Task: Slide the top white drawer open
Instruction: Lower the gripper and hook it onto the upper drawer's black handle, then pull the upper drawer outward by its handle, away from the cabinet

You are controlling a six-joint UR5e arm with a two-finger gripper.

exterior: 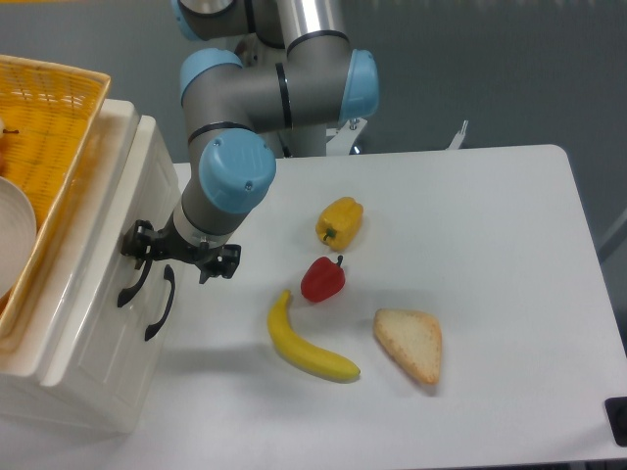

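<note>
1. Your tool [179, 257] hangs at the front face of the white cabinet on the left of the counter [490, 245], level with the upper of two curved black handles.
2. The top white drawer [122, 211] sits shut in that cabinet, its panelled front facing right toward the arm; its handle [135, 279] lies just left of and below the tool, touching it or nearly so.
3. The tool's two fingers stand spread, one at the cabinet face near the handle's upper end, the other out over the counter; nothing is pinched between them that you can see.
4. The relation to watch: the handle runs lengthwise down the drawer front, and the drawer must travel right, away from the cabinet, so your pull probably has to run across the handle's long axis.
5. Whether a finger is already hooked behind the handle cannot be told from this view.
6. The lower drawer's handle [163, 304] lies just beside the upper one, so a slip downward could catch the wrong drawer.
7. A banana [309, 343], a red pepper [322, 280], a yellow pepper [339, 222] and a slice of bread [409, 345] lie to the right; the banana and red pepper are nearest the drawer's likely path.
</note>
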